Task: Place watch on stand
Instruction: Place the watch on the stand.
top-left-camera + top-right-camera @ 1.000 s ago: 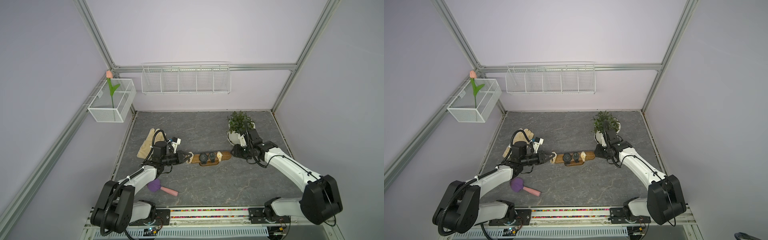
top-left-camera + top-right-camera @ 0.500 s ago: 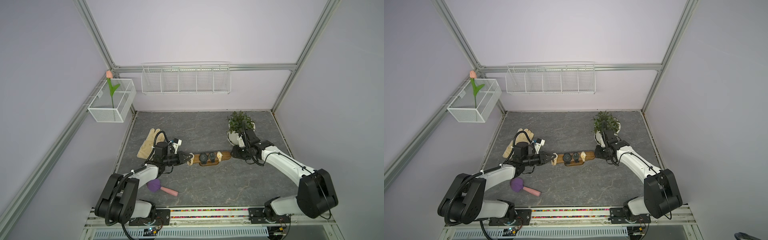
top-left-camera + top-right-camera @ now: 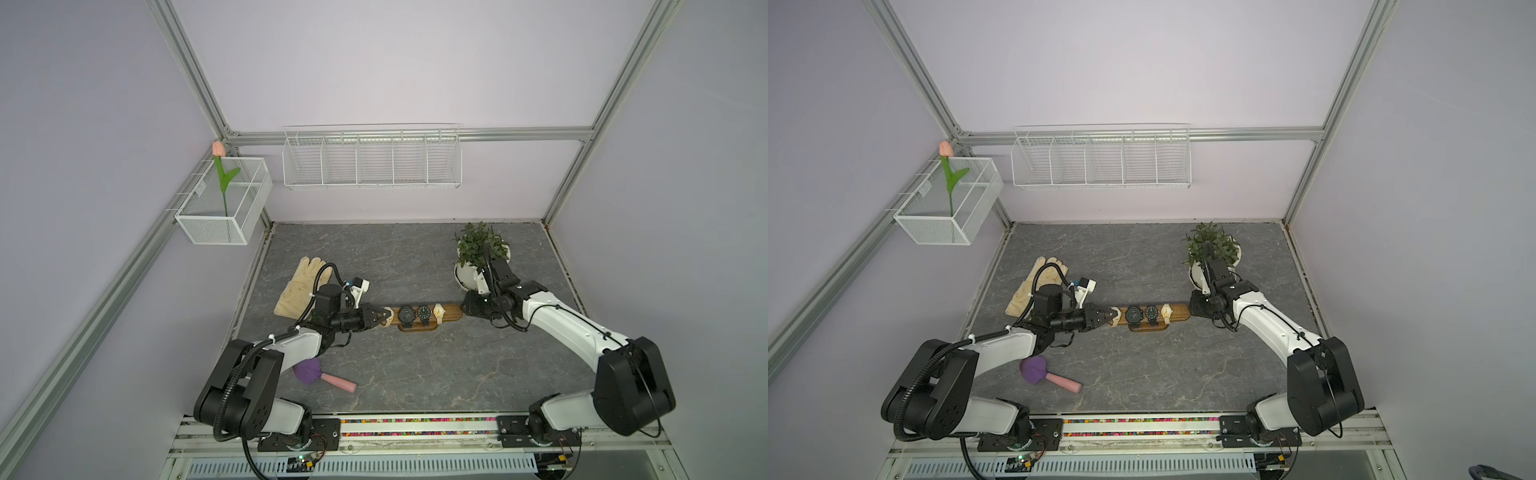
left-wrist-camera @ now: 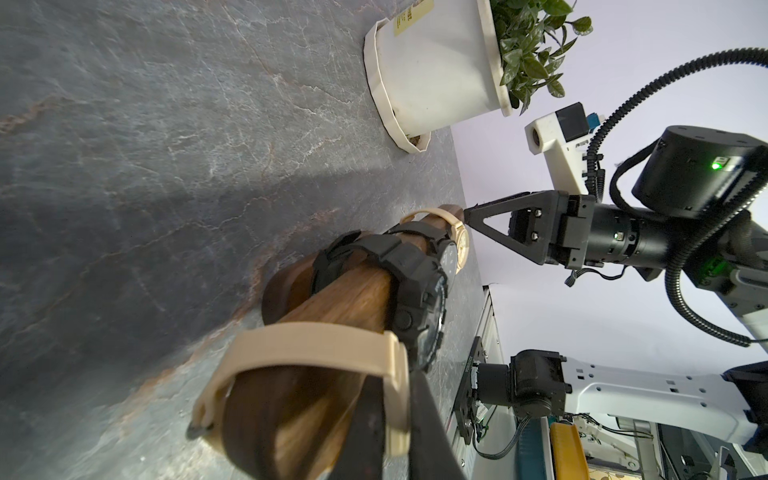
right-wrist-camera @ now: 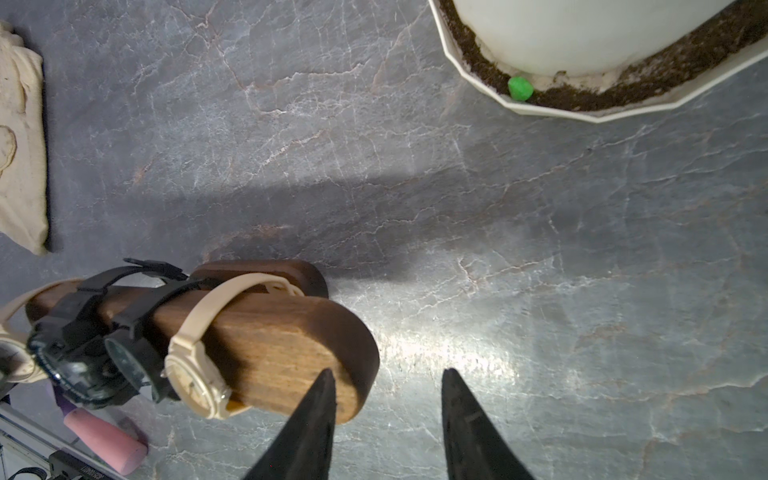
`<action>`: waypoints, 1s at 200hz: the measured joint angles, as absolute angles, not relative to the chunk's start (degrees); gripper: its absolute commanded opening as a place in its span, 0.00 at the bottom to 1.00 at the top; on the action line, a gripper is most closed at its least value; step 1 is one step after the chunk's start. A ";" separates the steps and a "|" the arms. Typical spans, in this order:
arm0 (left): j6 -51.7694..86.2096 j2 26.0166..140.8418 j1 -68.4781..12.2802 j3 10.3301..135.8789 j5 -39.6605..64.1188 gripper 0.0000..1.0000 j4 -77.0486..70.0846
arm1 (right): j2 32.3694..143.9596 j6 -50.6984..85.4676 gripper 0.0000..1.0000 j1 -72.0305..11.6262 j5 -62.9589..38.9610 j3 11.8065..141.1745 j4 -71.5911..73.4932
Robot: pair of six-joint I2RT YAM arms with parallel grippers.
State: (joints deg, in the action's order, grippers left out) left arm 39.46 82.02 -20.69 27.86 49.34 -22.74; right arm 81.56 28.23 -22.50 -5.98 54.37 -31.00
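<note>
Left claw (image 3: 380,320) of mine, pinched almost shut on the case of a cream watch (image 4: 307,345), reaches in level from the side to one end of the stand (image 3: 451,312). From my left wrist camera, the cream strap is looped around the wooden bar right at its rounded tip, with my dark fingers (image 4: 432,436) on either side of the case. Further along the bar are two black watches (image 3: 406,314) and a second cream watch (image 3: 439,311), all strapped round it. My right claw (image 5: 387,374) sits at the opposite end, its jaws apart with nothing between them. One fingertip lies over the bar's end, and I cannot tell whether it touches. I judge the task nearly finished: the watch is threaded on, but it sits at the very edge and I have not let go. What remains is to slide it a little toward the black watches, open up, and back away without dragging the strap off
</note>
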 measured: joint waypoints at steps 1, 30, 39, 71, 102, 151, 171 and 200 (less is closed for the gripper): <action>39.46 82.08 -20.69 27.86 49.34 0.00 -22.79 | 81.58 28.21 0.45 -22.50 -5.98 54.39 -31.00; 39.79 83.55 -20.69 27.92 49.34 0.00 -23.75 | 81.58 28.21 0.45 -22.50 -5.98 54.37 -31.00; 39.94 83.92 -20.69 28.16 49.43 0.00 -23.79 | 81.56 28.21 0.45 -22.50 -6.00 54.37 -31.00; 40.10 84.40 -20.69 29.23 49.36 0.00 -23.88 | 81.56 28.21 0.45 -22.50 -6.00 54.37 -31.00; 40.07 84.49 -20.69 29.56 49.36 0.00 -23.88 | 81.56 28.21 0.45 -22.50 -5.98 54.37 -31.00; 40.10 84.79 -20.69 29.74 49.36 0.15 -23.86 | 81.58 28.21 0.45 -22.50 -5.98 54.37 -31.00; 40.12 84.93 -20.69 29.80 49.39 0.24 -23.83 | 81.56 28.21 0.45 -22.50 -6.00 54.37 -31.00; 40.05 85.12 -20.71 30.30 49.50 0.29 -23.66 | 81.56 28.23 0.45 -22.50 -5.98 54.37 -31.00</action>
State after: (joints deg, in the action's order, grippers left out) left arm 40.05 85.12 -20.71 30.30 49.50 -23.66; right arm 81.56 28.23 -22.50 -5.98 54.37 -31.00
